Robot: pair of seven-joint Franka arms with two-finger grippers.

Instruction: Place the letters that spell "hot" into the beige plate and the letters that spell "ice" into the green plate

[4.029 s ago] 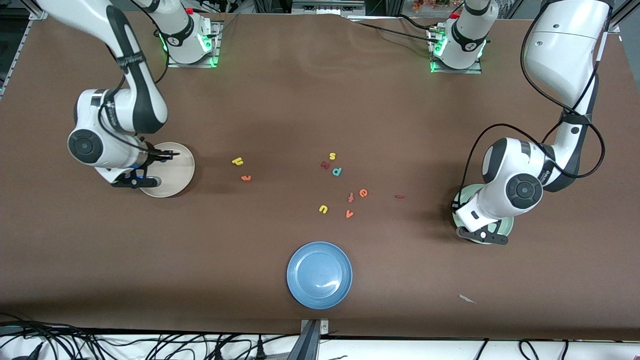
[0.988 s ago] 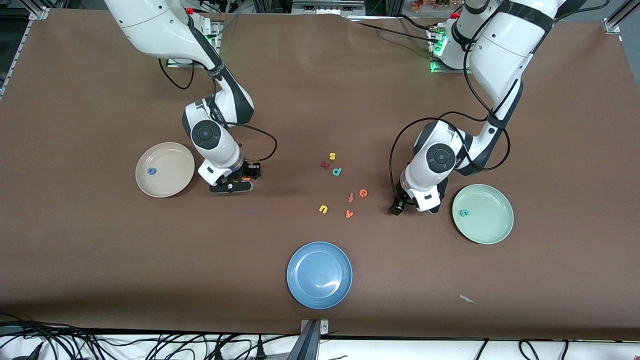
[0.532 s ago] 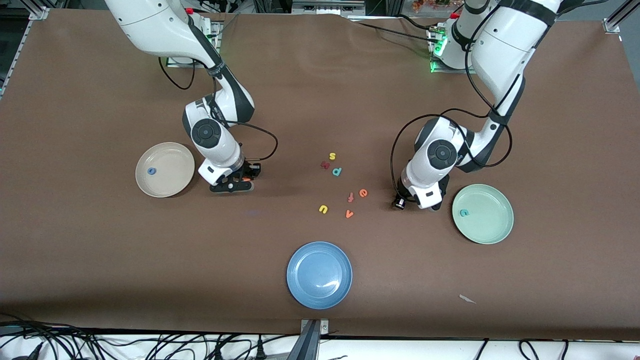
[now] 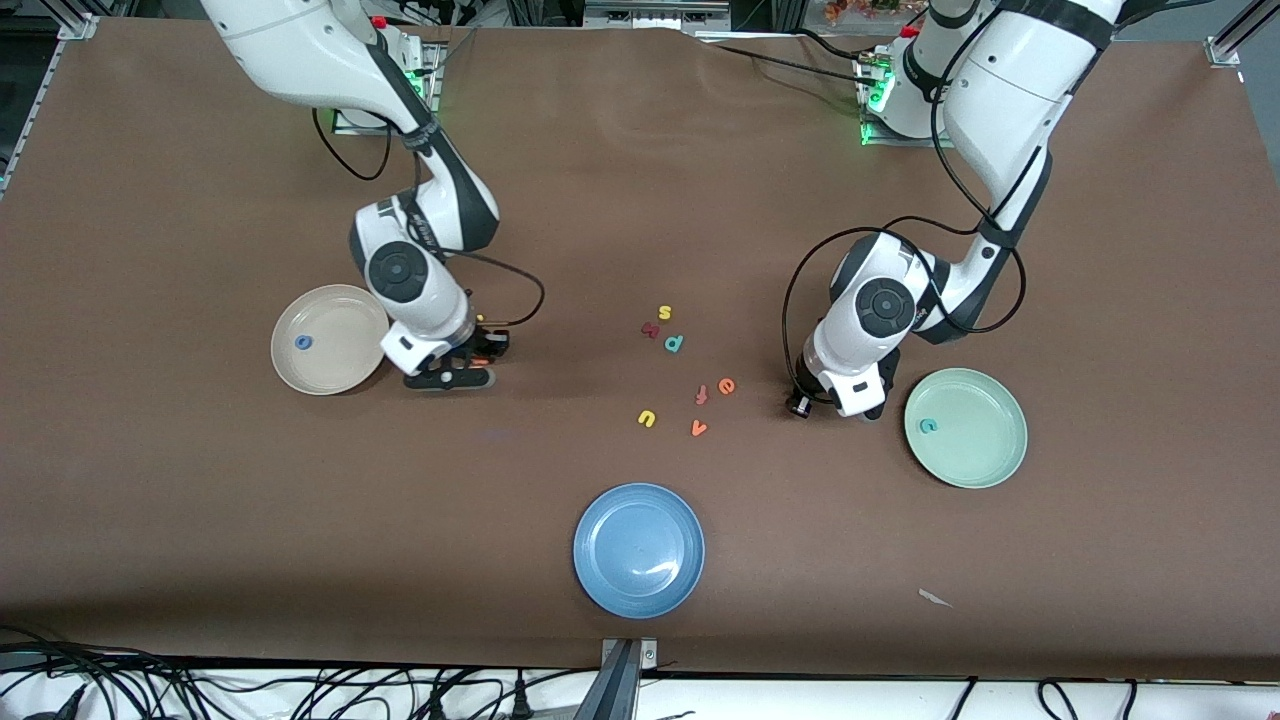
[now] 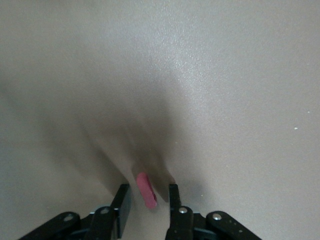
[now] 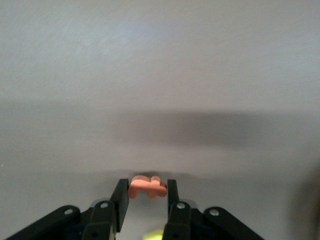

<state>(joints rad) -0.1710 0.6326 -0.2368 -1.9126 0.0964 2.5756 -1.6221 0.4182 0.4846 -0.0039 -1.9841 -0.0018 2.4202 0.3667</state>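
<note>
My right gripper (image 4: 478, 358) hangs just above the table beside the beige plate (image 4: 340, 318), shut on the orange t (image 6: 145, 186). The blue o (image 4: 302, 342) lies in that plate. A yellow scrap (image 6: 155, 234), probably the h, shows under the right gripper; the arm hides it in the front view. My left gripper (image 5: 149, 193) is down at the table beside the green plate (image 4: 975, 452), open, its fingers either side of the dark red i (image 5: 145, 184) with gaps. The teal c (image 4: 928, 425) lies in the green plate. The orange e (image 4: 727, 386) lies on the table.
Mid-table lie a yellow s (image 4: 664, 312), a dark red crooked letter (image 4: 650, 329), a teal p (image 4: 674, 343), an orange f (image 4: 702, 394), a yellow u (image 4: 646, 418) and an orange v (image 4: 698, 428). A blue plate (image 4: 638, 550) sits nearest the front camera.
Both arms came from their plates to loose letters. My right gripper shut on the orange t and shifted toward the beige plate. My left gripper's fingers opened around the i.
</note>
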